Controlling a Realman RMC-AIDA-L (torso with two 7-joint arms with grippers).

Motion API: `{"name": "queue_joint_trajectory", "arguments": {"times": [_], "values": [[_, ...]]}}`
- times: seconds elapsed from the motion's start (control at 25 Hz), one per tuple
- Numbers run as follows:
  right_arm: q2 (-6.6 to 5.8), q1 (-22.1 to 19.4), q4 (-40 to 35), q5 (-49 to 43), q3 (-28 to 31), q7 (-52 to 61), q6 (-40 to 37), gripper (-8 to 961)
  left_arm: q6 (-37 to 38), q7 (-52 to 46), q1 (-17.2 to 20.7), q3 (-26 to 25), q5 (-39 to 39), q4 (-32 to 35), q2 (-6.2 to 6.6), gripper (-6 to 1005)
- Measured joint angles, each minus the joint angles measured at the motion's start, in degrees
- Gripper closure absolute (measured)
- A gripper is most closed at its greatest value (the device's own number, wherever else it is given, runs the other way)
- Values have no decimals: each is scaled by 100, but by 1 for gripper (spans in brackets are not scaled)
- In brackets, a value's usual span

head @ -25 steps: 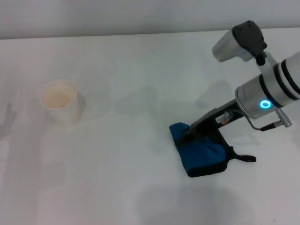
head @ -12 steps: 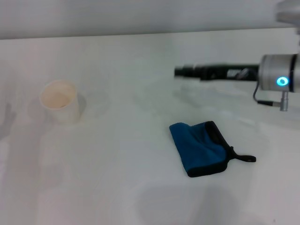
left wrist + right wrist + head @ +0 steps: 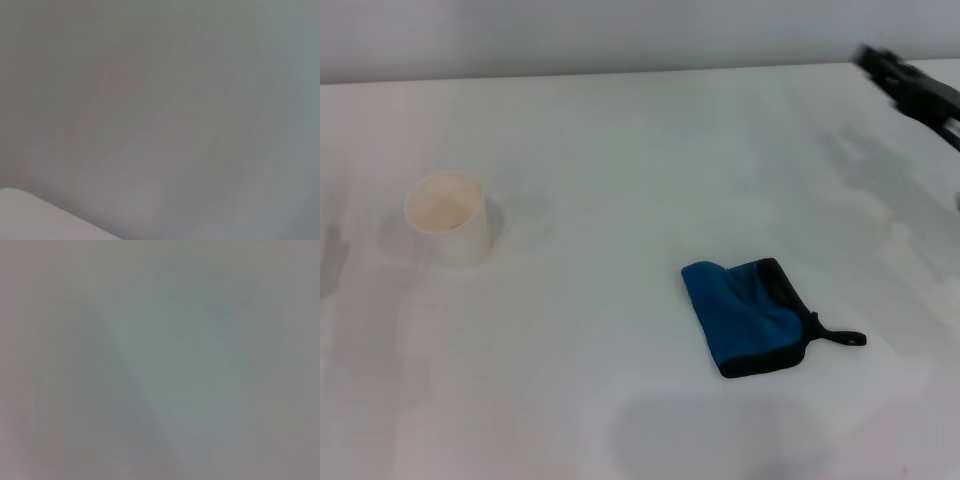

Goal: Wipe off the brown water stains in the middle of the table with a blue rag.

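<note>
On my head feed the only other object on the table (image 3: 620,130) is a white cup (image 3: 447,217) with a beige inside, standing upright at the left, well apart from the blue rag (image 3: 750,318). Nothing stands between them or over the rag.

The right gripper (image 3: 912,88) shows only as a dark smear at the far right edge, raised off the surface and well clear of the rag; it is cut off by the frame, and I cannot tell whether its claw is spread or pressed together. The left gripper does not appear on any feed. Both wrist feeds give me flat grey blur; the left one shows a pale curved patch in one corner that I cannot identify.

I cannot make out any brown stain on the white top; there may be a faint greyish patch near the front edge below the rag, but that could be shadow.

The rag lies flat, right of centre and toward the near side, folded to a rough square. Its long axis runs left to right, slightly tilted, with the black-edged side and the loop tab (image 3: 842,337) pointing right.
</note>
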Motion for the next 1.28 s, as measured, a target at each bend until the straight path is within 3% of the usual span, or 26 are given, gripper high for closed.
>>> {"name": "queue_joint_trajectory", "arguments": {"times": [0.2, 0.36, 0.76, 1.08, 1.28], "values": [[30, 72, 1238, 273, 1148, -1917, 206, 531, -101, 10, -48, -28, -68, 18, -8, 107], [45, 161, 1863, 316, 1996, -2495, 231, 532, -330, 10, -209, -31, -99, 47, -15, 106], [59, 345, 1959, 277, 2066, -4460, 64, 534, -623, 9, -492, -27, -106, 139, -30, 106], [34, 799, 1739, 279, 2034, -4545, -1056, 536, -1109, -17, -900, -146, -120, 122, -15, 107], [57, 852, 1822, 280, 2035, -4566, -1098, 537, -1114, 0, -941, -177, -101, 134, -24, 106]]}}
